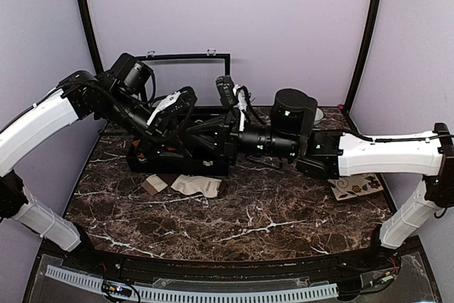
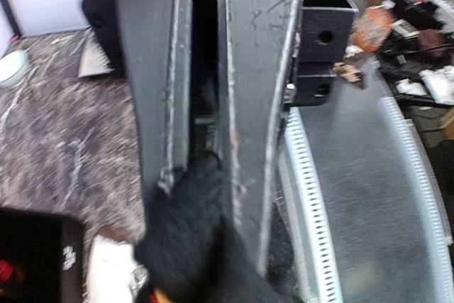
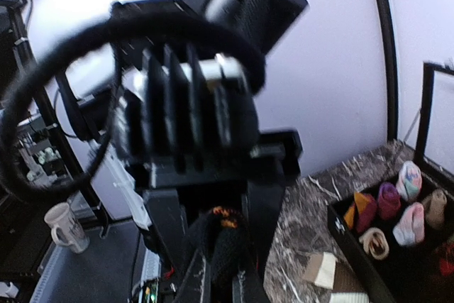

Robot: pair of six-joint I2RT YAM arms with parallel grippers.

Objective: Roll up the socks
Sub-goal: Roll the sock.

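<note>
Here the black sock [image 2: 181, 239] is clamped in the jaws of the right gripper only.

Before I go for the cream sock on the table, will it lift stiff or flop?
Likely floppy: the cream sock lies flat and creased on the table, so it should drape when lifted. Pushed, it would probably bunch rather than slide whole. Thin-looking, so probably light; unlikely to roll.

Your left arm [image 1: 42, 122] reaches in from the left and your right arm [image 1: 386, 154] stretches level from the right, their wrists meeting in the middle. Your left gripper [image 2: 206, 207] is opening around the black sock [image 2: 186, 243]. Your right gripper [image 3: 220, 282] is clamped on it.
</note>
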